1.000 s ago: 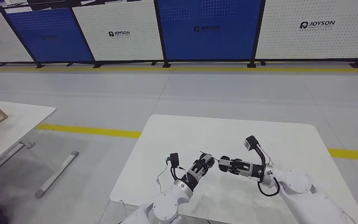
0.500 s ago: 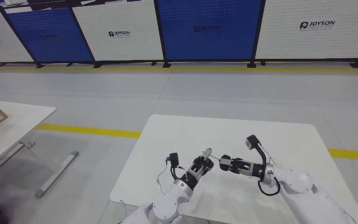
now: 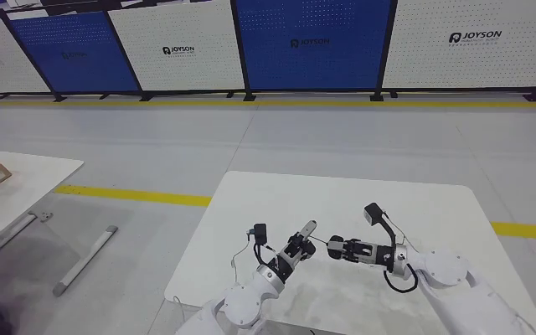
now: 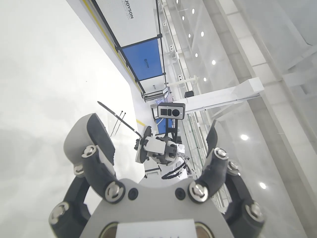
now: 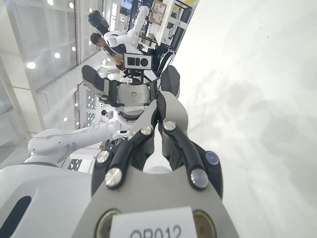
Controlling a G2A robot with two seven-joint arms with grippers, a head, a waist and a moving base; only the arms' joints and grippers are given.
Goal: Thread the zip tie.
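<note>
1. Left hand (image 4: 154,130): I read it as spread fully open. Its two dark-padded fingers (image 4: 99,134) stand wide apart, gripping nothing. It hangs above the flat white counter (image 3: 352,197), facing the right hand.

2. Right hand (image 5: 158,107): I read it as closed. Its pads are pressed together on one end of the thin black plastic zip tie (image 4: 116,116). The strip juts straight out from the pads over the counter, with its free end pointing toward the left hand. I cannot tell how near the tip comes to the left hand's fingers.

3. Writing: a white adhesive label (image 5: 153,224) with dark print sits on the base of the right hand, partly cut off at the edge. Beyond the counter, the blue and white perforated panels (image 3: 310,42) each carry a small printed logo.
</note>
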